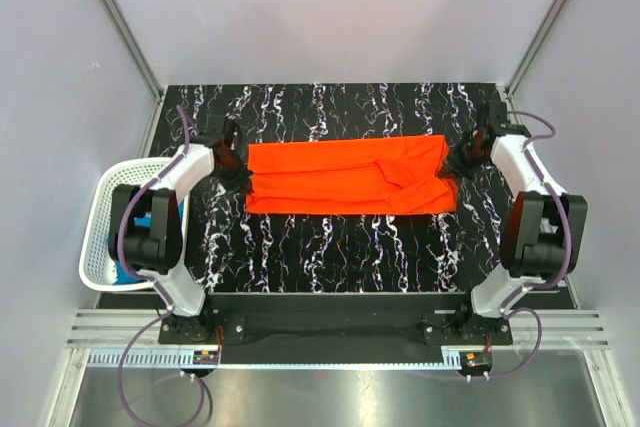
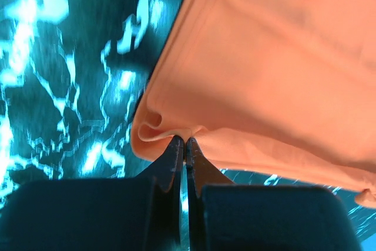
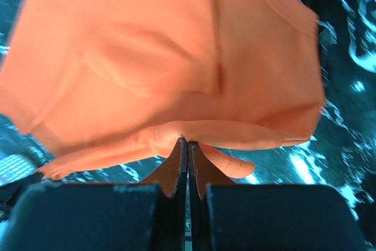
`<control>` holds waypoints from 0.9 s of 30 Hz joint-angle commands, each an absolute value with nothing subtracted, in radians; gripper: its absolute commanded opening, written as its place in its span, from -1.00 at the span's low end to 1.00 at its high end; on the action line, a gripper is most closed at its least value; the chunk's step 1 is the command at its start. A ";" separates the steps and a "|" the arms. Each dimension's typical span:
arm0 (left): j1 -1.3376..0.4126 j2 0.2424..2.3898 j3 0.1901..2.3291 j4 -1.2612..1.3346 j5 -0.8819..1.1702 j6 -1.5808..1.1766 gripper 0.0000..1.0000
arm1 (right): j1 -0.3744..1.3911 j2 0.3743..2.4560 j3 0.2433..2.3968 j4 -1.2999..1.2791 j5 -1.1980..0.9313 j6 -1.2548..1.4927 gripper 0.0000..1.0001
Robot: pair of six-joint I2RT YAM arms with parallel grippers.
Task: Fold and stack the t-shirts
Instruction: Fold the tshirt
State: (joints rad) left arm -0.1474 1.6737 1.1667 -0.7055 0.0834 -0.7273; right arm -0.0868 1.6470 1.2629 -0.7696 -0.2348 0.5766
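Black, white-veined marble pattern covers the table (image 1: 330, 257), which stands inside pale grey walls. Left claw (image 2: 185, 140): both fingers are pressed together, pinching a small rolled fold at the edge of the orange-red t-shirt (image 2: 276, 69); in the left wrist view the cloth spreads away from the fingertips toward 1 o'clock. Right claw (image 3: 188, 142): its fingers are likewise pressed together on the near hem of the same shirt, with the cloth fanning out toward 12 o'clock and a loose flap hanging at 4 o'clock of the tips. In the top view the left claw (image 1: 235, 169) sits at the 9 o'clock end of the shirt and the right claw (image 1: 462, 162) at the 3 o'clock end. The orange-red t-shirt (image 1: 340, 179) lies between them as a long horizontal band on the middle of the table, with wrinkles and a doubled layer toward its 3 o'clock end. A white mesh basket (image 1: 95, 247) stands on the table at its 9 o'clock edge, beside the left arm, with teal blue cloth (image 1: 127, 273) inside it.
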 commanded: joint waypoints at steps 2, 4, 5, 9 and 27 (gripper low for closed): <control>-0.107 1.736 1.273 -0.699 0.126 -0.707 -1.00 | -0.084 1.693 1.391 -0.752 -0.294 0.564 -1.00; -0.098 1.772 1.302 -0.699 0.135 -0.704 -1.00 | -0.084 1.726 1.425 -0.753 -0.307 0.568 -1.00; -0.094 1.779 1.310 -0.701 0.135 -0.703 -1.00 | -0.084 1.736 1.436 -0.753 -0.310 0.568 -1.00; -0.074 1.835 1.344 -0.703 0.155 -0.693 -1.00 | -0.084 1.792 1.486 -0.755 -0.318 0.572 -1.00; -0.066 1.940 1.445 -0.713 0.180 -0.672 -1.00 | -0.086 1.937 1.657 -0.779 -0.334 0.557 -1.00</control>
State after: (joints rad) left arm -0.0734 1.9312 1.4097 -0.7120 0.1619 -0.6853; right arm -0.0868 1.9347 1.6119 -0.7727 -0.3092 0.5755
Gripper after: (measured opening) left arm 0.020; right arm 0.010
